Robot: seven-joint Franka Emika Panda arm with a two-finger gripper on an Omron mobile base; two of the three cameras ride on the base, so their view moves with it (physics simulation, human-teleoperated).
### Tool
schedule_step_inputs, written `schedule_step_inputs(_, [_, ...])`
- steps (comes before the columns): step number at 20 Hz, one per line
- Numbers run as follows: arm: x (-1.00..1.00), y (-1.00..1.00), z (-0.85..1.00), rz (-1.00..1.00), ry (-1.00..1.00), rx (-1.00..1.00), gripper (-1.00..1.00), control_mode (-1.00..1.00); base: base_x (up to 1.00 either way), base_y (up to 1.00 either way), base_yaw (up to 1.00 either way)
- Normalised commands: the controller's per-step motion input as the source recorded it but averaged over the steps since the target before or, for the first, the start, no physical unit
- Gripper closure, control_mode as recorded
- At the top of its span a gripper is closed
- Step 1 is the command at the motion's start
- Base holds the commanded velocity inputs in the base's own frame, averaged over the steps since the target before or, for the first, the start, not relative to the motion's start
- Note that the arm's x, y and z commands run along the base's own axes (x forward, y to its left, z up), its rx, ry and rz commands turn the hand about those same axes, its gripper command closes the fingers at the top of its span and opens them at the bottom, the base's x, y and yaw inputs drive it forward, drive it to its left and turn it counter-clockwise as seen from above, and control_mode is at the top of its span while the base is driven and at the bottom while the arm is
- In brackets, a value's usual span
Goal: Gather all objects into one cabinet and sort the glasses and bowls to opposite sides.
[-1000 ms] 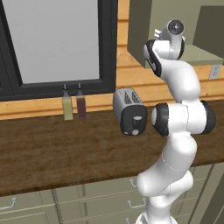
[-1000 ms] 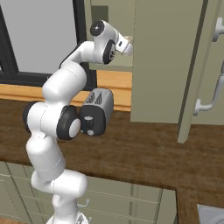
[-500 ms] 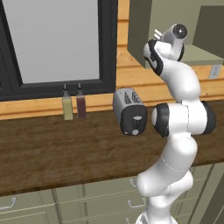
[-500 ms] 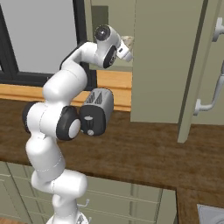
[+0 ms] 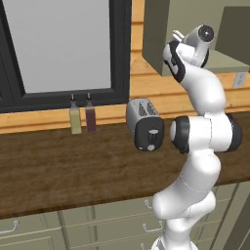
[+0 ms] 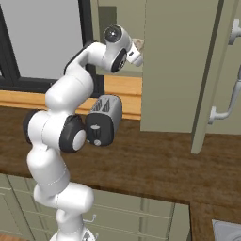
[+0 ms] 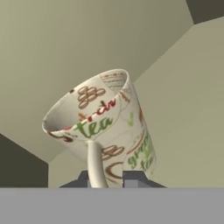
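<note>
Brown wooden counter (image 5: 58, 171) carried, as you saw: two bottles (image 5: 74, 115), one toaster (image 5: 143, 124). One patterned cream glass (image 7: 105, 127) sat inside the olive cabinet (image 6: 181, 66), pinched at its handle between your gripper (image 7: 109, 177) tips.

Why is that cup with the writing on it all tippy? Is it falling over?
The glass inside the cabinet leans over instead of standing straight. The gripper has its fingers closed around the handle of it, so it seems held, not falling. Nothing looks spilled.
</note>
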Motion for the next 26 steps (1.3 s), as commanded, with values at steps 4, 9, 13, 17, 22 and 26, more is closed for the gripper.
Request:
schedule_step_inputs(4, [-0.62,0.0,0.0,0.0,-0.01,0.0,1.0,-1.0,0.0,0.0,0.0])
schedule_step_inputs(9, [-0.98,0.0,-0.02,0.05,-0.09,-0.05,1.0,-1.0,0.0,0.0,0.0])
schedule_step_inputs(13, [-0.93,0.1,0.07,0.04,-0.1,-0.08,1.0,-1.0,0.0,0.0,0.0])
schedule_step_inputs(17, [-1.0,0.31,0.26,0.18,-0.03,-0.22,1.0,-1.0,0.0,0.0,0.0])
schedule_step_inputs(22, [-1.0,0.39,0.22,0.19,0.0,-0.24,1.0,-1.0,0.0,0.0,0.0])
schedule_step_inputs(26, [-1.0,0.34,0.13,0.14,0.01,-0.21,1.0,-1.0,0.0,0.0,0.0])
